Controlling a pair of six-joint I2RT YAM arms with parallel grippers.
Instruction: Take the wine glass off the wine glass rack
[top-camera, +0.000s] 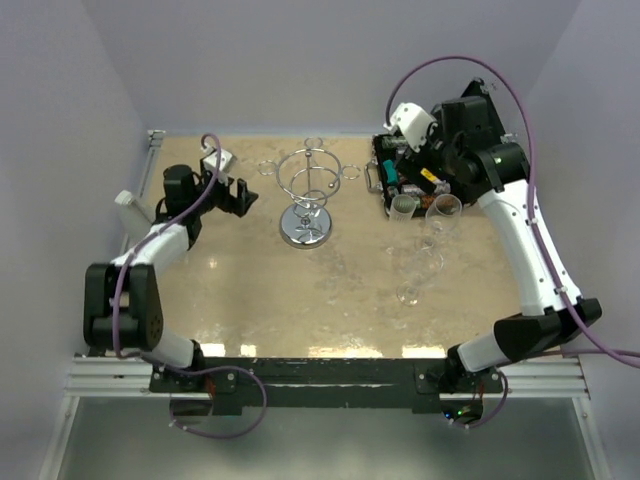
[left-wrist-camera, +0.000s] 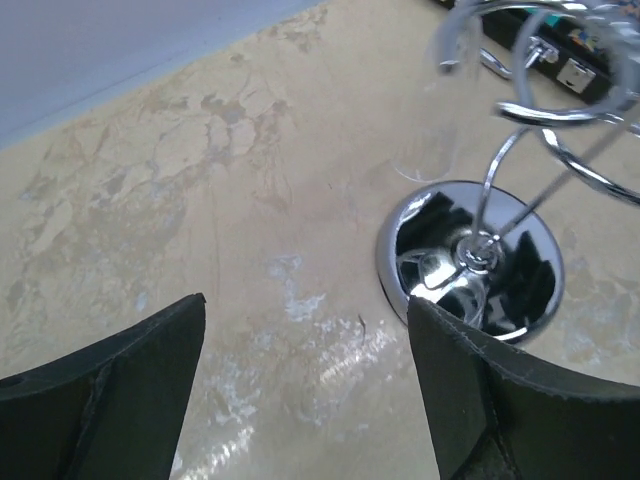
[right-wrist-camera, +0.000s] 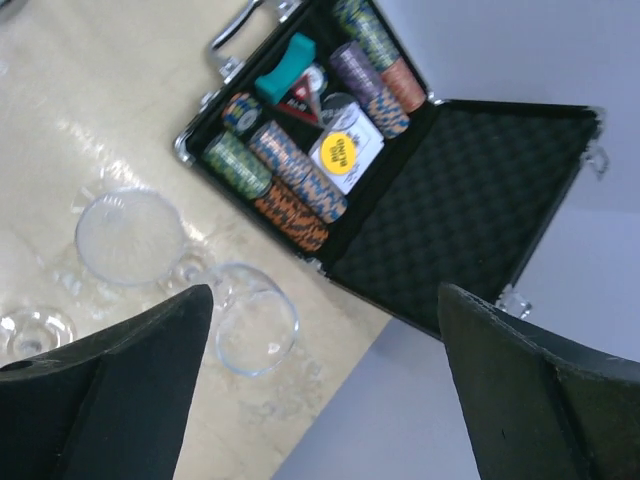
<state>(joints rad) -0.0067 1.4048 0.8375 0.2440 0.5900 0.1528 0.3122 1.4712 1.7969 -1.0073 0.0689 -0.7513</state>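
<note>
The chrome wine glass rack (top-camera: 308, 195) stands at the back middle of the table. Its mirror base (left-wrist-camera: 470, 262) and wire loops show at the right of the left wrist view. I cannot tell whether a clear glass hangs on it. Several wine glasses stand to its right: one (top-camera: 443, 209) near the case, another (top-camera: 404, 206) beside it, more (top-camera: 420, 268) nearer me. Two rims (right-wrist-camera: 130, 235) (right-wrist-camera: 255, 320) show in the right wrist view. My left gripper (top-camera: 240, 196) (left-wrist-camera: 305, 400) is open and empty, left of the rack. My right gripper (top-camera: 403, 165) (right-wrist-camera: 325, 400) is open and empty above the case.
An open black case (top-camera: 398, 180) of poker chips (right-wrist-camera: 290, 180) lies at the back right, its foam-lined lid (right-wrist-camera: 450, 200) lying open. Walls enclose the table on the left, back and right. A rail runs along the near edge (top-camera: 320, 370).
</note>
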